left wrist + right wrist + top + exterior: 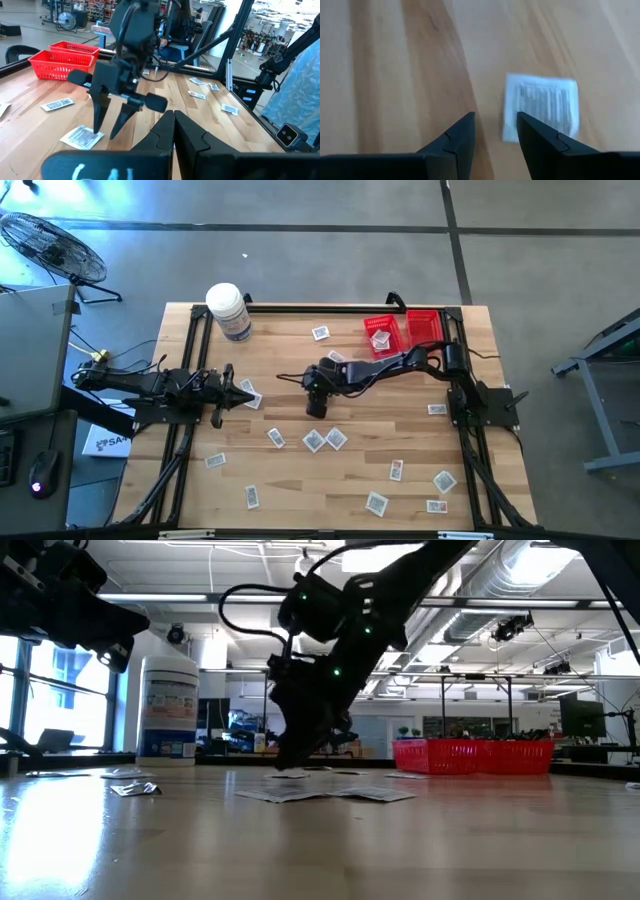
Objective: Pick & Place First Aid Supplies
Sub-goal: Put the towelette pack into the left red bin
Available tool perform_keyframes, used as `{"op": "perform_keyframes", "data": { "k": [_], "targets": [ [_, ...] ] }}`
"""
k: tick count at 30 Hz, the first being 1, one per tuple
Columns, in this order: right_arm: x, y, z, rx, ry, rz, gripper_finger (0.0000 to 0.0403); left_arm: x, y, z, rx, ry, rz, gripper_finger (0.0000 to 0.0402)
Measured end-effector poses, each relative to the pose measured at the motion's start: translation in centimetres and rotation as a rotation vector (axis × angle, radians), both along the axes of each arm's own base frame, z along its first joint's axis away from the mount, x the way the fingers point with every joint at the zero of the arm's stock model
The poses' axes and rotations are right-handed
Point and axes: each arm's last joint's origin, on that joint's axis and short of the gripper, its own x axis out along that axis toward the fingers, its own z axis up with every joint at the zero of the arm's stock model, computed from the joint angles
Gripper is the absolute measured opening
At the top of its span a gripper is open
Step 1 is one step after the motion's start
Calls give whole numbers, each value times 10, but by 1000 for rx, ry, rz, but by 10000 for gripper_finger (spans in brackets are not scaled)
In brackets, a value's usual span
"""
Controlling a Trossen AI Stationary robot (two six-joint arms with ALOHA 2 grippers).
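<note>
Several small white packets lie flat and scattered on the wooden table (300, 480), such as a pair (325, 440) near the middle. My right gripper (316, 408) points down over the table's middle, open, with its tips close to the wood (106, 131). One packet (542, 105) lies flat just beside one of its fingers, not between them; it also shows in the left wrist view (82, 136). My left gripper (236, 390) waits level at the table's left, shut (174, 127), with another packet (250, 398) lying by its tips.
Two red mesh baskets (381, 336) (425, 327) sit at the far right edge, one holding packets. A large white bottle (228, 310) stands at the far left. More packets lie along the near edge (376, 503). The black frame rails (180, 450) border both sides.
</note>
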Motion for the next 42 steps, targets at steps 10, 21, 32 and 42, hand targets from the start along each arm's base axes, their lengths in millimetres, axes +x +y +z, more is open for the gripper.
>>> {"op": "perform_keyframes", "data": {
  "k": [10,21,32,42],
  "targets": [
    [-16,-1,-23,-34,-13,-13,137,0,0,0,0,0,0,1],
    [-22,-11,-28,-27,-7,-176,102,0,0,0,0,0,0,1],
    [-22,-11,-29,-31,-7,-193,8,0,0,0,0,0,0,1],
    [-30,-7,19,104,-87,-139,1,0,0,0,0,0,0,1]
  ]
}}
